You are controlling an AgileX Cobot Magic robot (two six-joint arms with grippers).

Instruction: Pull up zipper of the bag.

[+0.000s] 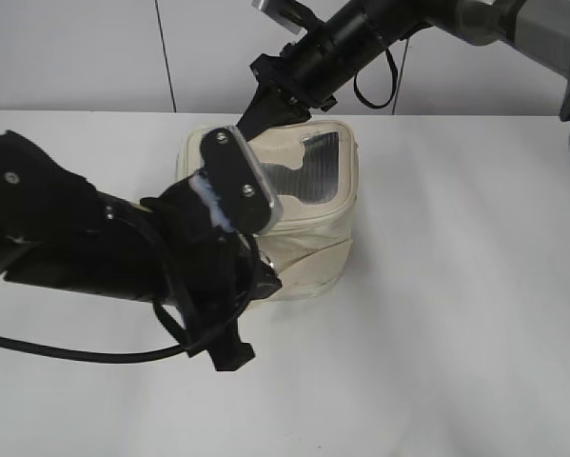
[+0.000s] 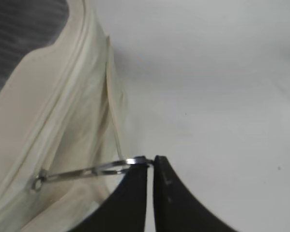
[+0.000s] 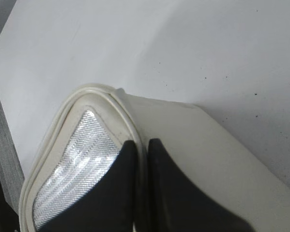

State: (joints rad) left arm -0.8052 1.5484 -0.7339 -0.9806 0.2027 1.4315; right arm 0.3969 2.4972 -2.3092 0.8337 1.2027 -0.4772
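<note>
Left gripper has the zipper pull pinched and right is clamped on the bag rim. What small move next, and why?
Probably draw the left gripper slowly along the zipper track, away from the slider. Its fingers are shut on the metal pull, which looks stretched taut from the slider, and the right gripper pinches the bag rim to brace it.

Exterior slanting down, wrist views close on bag (image 1: 304,205)
</note>
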